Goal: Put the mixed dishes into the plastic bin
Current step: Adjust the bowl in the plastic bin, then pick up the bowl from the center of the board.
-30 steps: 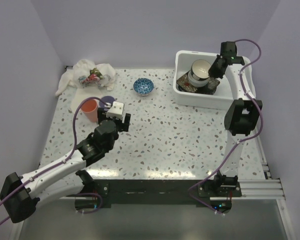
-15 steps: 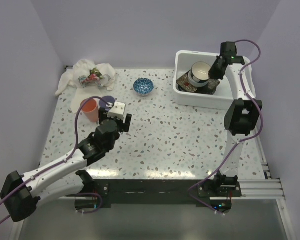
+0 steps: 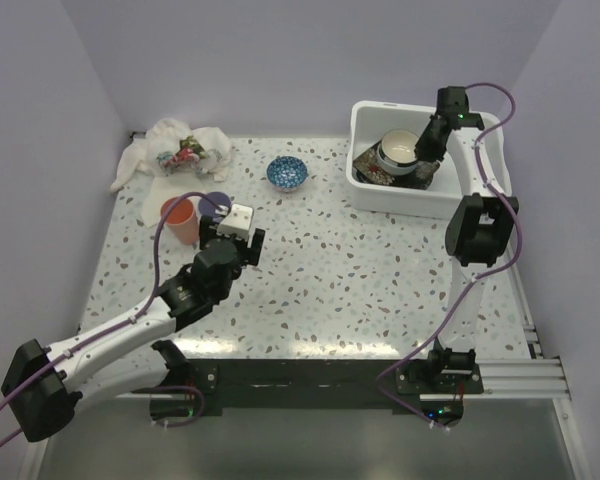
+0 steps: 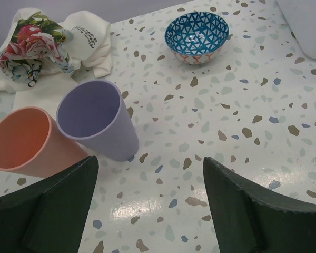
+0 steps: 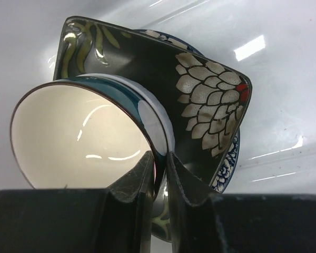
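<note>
1. Cream-lined bowl point(image 5: 79, 137): it sits inside the plastic bin point(image 3: 365, 118), with its rim pinched between the fingers of the right pincer point(image 5: 159, 161). Compared with a second ago, bowl and pincer have barely moved; they were already down on the stacked dishes. By this reading the placing is nearly done and only the release remains.
2. Orientation: the bowl is nearly level, with its mouth facing up. A round bowl has no true long axis, but its centre line is near upright.
3. Just beyond the pincer lies the dark floral square plate point(image 5: 200, 95). Whether the bowl's wall touches it cannot be told. The blue-patterned plate point(image 5: 229, 158) peeks out beneath, to the pincer's right.
4. Left pincer point(image 4: 147, 168): spread and empty over the counter point(image 4: 226, 121), barely shifted. The purple cup point(image 4: 95, 124) and orange cup point(image 4: 26, 142) stand ahead and to its left. The small blue bowl point(image 4: 196, 36) is farther ahead, to the right. All three are still to be binned.
</note>
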You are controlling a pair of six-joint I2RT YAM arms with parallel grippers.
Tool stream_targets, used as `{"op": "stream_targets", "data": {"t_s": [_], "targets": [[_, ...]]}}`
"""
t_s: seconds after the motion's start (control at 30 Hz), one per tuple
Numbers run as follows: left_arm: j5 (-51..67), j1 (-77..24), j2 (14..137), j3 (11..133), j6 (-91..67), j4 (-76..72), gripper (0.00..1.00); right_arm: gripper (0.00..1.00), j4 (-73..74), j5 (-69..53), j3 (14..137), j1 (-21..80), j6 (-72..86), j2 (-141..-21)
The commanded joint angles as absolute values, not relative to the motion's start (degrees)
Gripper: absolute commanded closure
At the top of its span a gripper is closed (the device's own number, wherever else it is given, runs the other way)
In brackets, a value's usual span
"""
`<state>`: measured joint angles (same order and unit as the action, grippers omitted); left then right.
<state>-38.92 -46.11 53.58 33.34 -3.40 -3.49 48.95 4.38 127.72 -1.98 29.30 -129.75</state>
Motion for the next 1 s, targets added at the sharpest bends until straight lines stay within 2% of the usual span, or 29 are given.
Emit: {"op": "stream_targets", "data": {"t_s": [0.0,0.3,0.43,0.63,0.8,0.97], "targets": [[-38.58,-45.62,53.7,35.95,-3.78,-4.57,0.15,0.79,47.72,4.75,130.96,-2.02,28.74,-127.79],[-38.41,-45.62,54.32,36.12,-4.22,-4.48,0.15,0.56,45.53,1.77,128.94,-2.02,28.65,-123.67],[-37.18,-45.26,55.45,37.17,-6.58,-3.87,0.14,0.28,41.94,0.18,122.37,-2.11,28.48,-117.18],[-33.05,-44.12,60.72,43.5,-11.86,-1.32,0.13,0.02,33.07,-2.72,106.13,-2.11,26.72,-99.96],[-30.59,-42.28,66.35,51.39,-13.36,-1.05,0.13,0.01,24.97,-5.79,91.52,-2.02,25.84,-82.23],[-27.43,-40.52,73.99,58.26,-14.76,-1.58,0.13,0.02,19.17,-7.73,76.84,-2.02,26.71,-69.28]]}}
